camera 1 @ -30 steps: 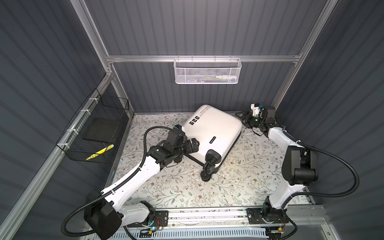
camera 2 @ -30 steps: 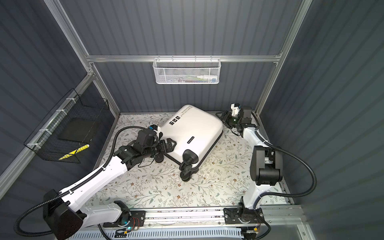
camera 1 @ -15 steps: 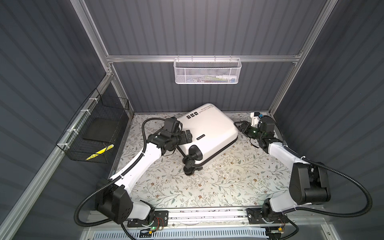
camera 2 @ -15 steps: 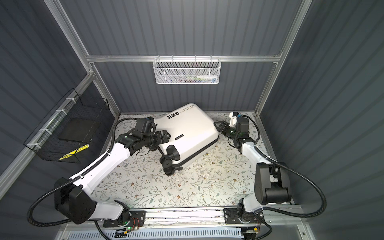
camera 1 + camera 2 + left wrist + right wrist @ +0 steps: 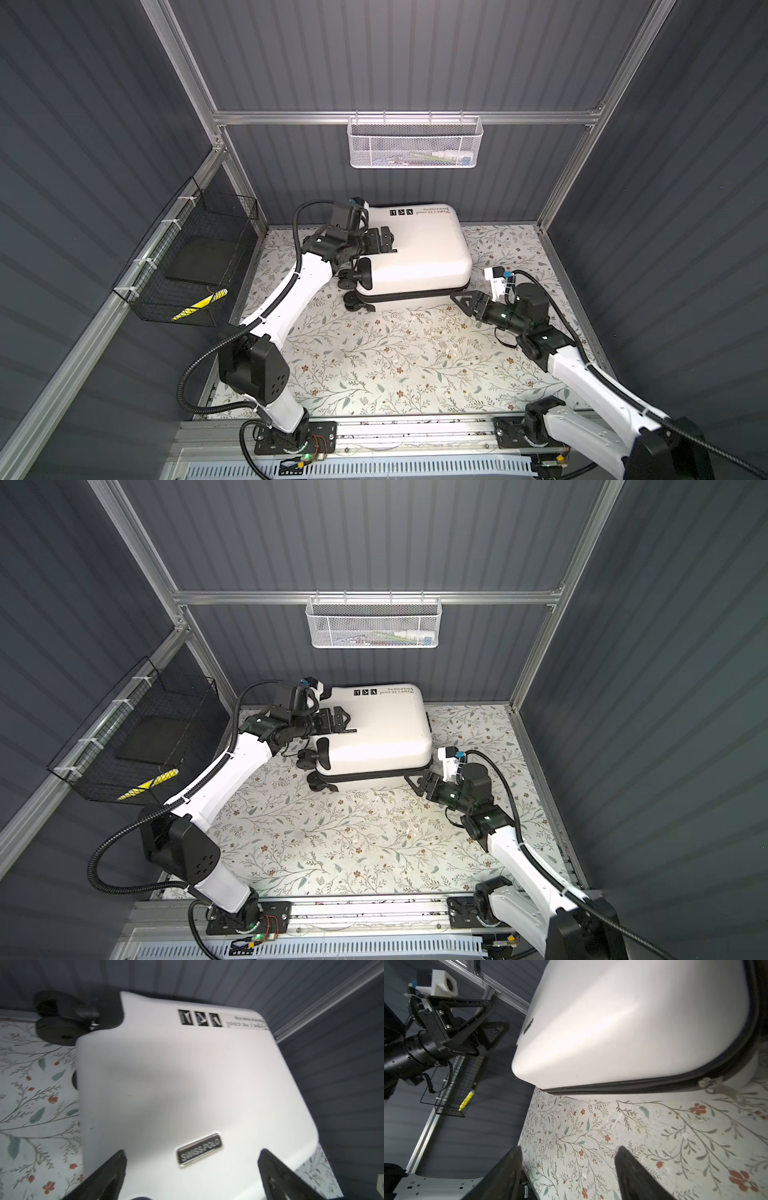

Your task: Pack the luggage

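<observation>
The luggage is a white hard-shell suitcase lying flat and zipped shut at the back of the floral mat, wheels to the left. My left gripper hovers open over its wheel end; in the left wrist view the left gripper straddles the metal brand badge on the shell. My right gripper stands open, low by the case's front right corner. In the right wrist view the right gripper holds nothing, and the zipper pull lies beyond it.
A white mesh basket hangs on the back wall above the case. A black wire basket with a dark slab and a yellow-striped item hangs on the left wall. The floral mat runs forward to the metal rail.
The suitcase has swung round and slid back, now square to the back wall. My right gripper came from the back right corner to its front right corner. My left gripper followed onto the shell.
</observation>
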Tool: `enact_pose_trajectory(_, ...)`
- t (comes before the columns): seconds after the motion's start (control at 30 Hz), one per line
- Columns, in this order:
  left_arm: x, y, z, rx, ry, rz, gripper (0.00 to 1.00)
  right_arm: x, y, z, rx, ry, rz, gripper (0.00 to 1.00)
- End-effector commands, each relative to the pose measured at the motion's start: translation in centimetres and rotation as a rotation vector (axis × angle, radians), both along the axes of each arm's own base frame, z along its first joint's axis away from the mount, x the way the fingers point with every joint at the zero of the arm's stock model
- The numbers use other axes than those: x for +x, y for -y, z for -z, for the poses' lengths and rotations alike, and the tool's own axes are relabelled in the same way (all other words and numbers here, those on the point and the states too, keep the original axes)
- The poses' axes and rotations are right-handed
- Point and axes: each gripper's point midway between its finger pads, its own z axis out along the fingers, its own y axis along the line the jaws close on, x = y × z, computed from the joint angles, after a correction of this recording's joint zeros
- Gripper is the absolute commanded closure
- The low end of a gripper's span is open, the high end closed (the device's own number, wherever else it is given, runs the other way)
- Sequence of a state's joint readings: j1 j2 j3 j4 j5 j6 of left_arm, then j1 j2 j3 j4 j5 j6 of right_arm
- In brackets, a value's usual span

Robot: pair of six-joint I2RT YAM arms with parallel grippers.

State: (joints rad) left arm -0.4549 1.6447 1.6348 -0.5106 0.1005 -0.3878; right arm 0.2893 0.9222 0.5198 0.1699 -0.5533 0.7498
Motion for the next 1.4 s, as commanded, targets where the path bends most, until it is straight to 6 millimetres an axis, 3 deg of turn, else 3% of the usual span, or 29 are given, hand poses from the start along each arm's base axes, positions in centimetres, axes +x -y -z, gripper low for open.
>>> enact_pose_trajectory(0.0, -0.2, 0.4, -2.5, -0.029, 0.058, 0.047, 0.00, -0.2, 1.5, -0.4, -0.066, 0.004, 0.058, 0.22)
enact_pose_trajectory(0.2, -2.2, -0.8, -4.0, -0.048, 0.066, 0.022, 0.00, 2.6, 4.8, -0.9, -0.081, -0.031, 0.175, 0.15)
enact_pose_trajectory(0.37, -4.9, -2.3, -3.3, -0.063, 0.043, -0.003, 0.00, 6.1, 7.5, -2.6, -0.035, -0.038, 0.245, 0.10)
enact_pose_trajectory(0.43, -5.9, -2.8, -2.9, -0.071, 0.036, -0.009, 0.00, 7.5, 7.8, -3.5, -0.033, -0.035, 0.239, 0.10)
enact_pose_trajectory(0.6, -8.2, -4.1, -1.2, -0.067, 0.001, -0.035, 0.00, 11.7, 7.5, -3.7, -0.050, -0.086, 0.202, 0.09)
enact_pose_trajectory(0.83, -10.9, -5.3, -0.1, -0.097, -0.042, -0.058, 0.00, 15.5, 7.0, -2.0, -0.028, -0.162, 0.181, 0.09)
enact_pose_trajectory(1.03, -12.5, -5.6, 0.9, -0.135, -0.075, -0.061, 0.00, 16.2, 5.1, -0.9, -0.020, -0.193, 0.125, 0.12)
enact_pose_trajectory(1.37, -13.0, -6.6, 3.0, -0.127, -0.140, -0.131, 0.00, 12.7, 0.7, 0.7, -0.018, -0.201, 0.026, 0.14)
